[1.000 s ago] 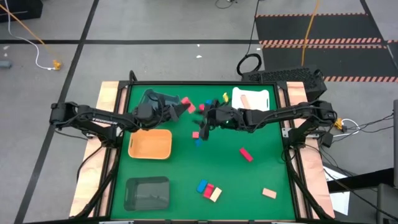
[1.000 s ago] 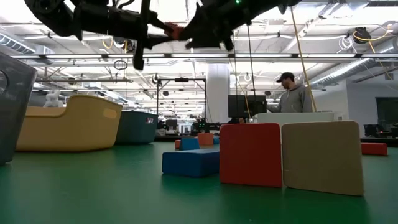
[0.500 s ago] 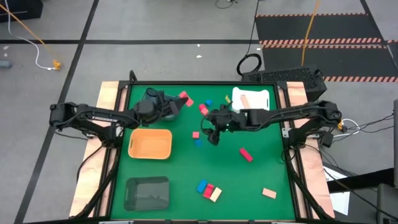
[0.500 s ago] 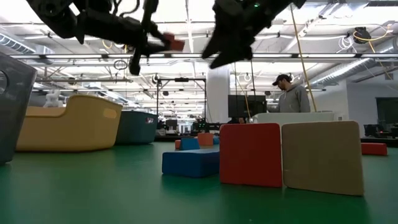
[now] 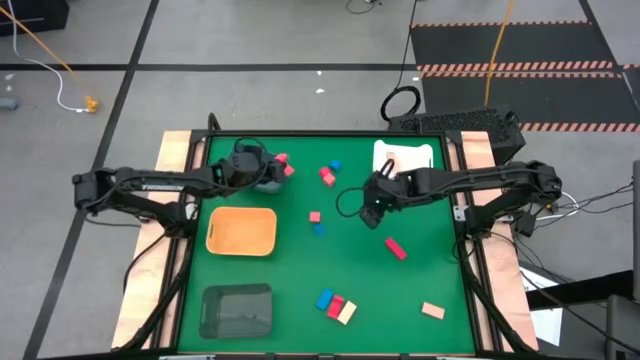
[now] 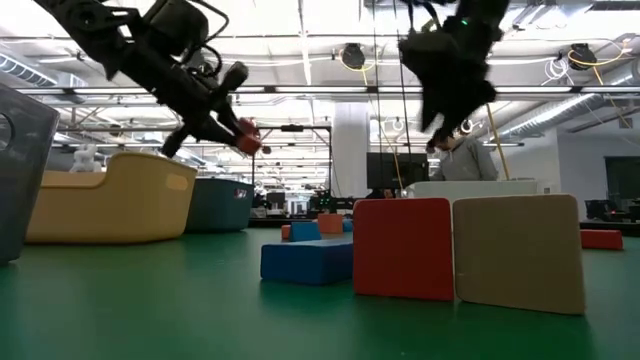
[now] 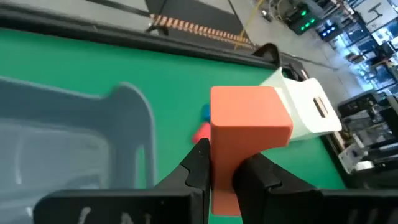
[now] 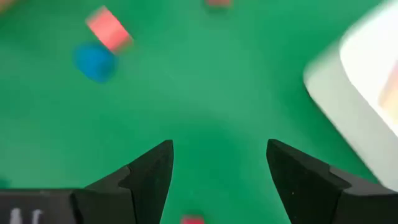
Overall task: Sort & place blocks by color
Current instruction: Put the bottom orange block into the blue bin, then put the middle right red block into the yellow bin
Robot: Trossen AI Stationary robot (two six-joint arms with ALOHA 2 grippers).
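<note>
My left gripper (image 5: 277, 170) is shut on a red block (image 7: 249, 121) and holds it above the right rim of the grey tray (image 7: 74, 137) at the table's far left. In the low view the block (image 6: 245, 135) hangs well above the table. My right gripper (image 5: 372, 212) hovers open over the table's middle, near the white tray (image 5: 405, 158); nothing is between its fingers (image 8: 149, 171). Loose red and blue blocks lie flat on the green mat, among them a red one (image 5: 327, 176) and a blue one (image 5: 335, 165). My left gripper pinches the red block by two opposite long sides (image 7: 219, 163) between its two fingers. The block lies along the fingers, and its free end (image 7: 249, 106) sticks out past the fingertips. The fingers slant downward toward the table's right. The block is lifted clear.
An orange tray (image 5: 241, 230) and a dark grey tray (image 5: 237, 310) stand along the left side. A pink block (image 5: 315, 216) and a blue block (image 5: 318, 229) lie mid-table, a red one (image 5: 396, 248) to the right. Several more blocks (image 5: 336, 306) lie at the near edge.
The two grippers met at the red block in mid-air. My right gripper has since drawn away toward the table's right edge and tipped downward. My left gripper has carried the block toward the left edge, sunk lower and tipped down over the grey tray.
</note>
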